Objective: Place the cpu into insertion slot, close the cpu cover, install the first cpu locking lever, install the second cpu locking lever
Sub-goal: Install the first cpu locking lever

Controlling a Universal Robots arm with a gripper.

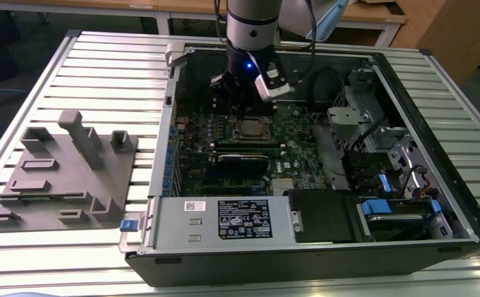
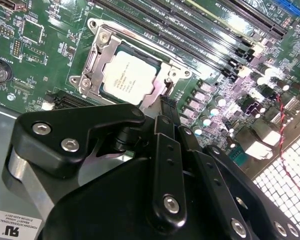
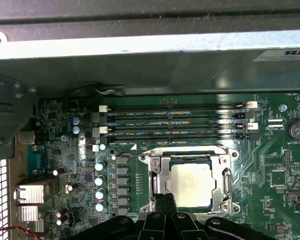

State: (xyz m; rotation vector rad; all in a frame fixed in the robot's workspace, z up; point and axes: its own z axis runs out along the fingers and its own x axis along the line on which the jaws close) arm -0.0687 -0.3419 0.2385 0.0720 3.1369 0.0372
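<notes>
I work over a table point(image 1: 99, 62) of pale ribbed metal slats that spans the exterior view under even light. Behind it stand light wooden desks point(image 1: 372, 13) on white legs, with a wooden cabinet point(image 1: 450, 37) at the exterior view's right. The floor point(image 1: 17, 74) beside my table is dark grey.

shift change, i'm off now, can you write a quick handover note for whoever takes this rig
The claw sits low at the edge of the insertion slot, beside the cpu cover. It is shut and empty.
The cpu is seated in the slot, and the cover lies flat around it.
Done: cpu placed; cover looks closed.
Left: the locking levers. Whether either is latched is unclear, so check both.
</notes>
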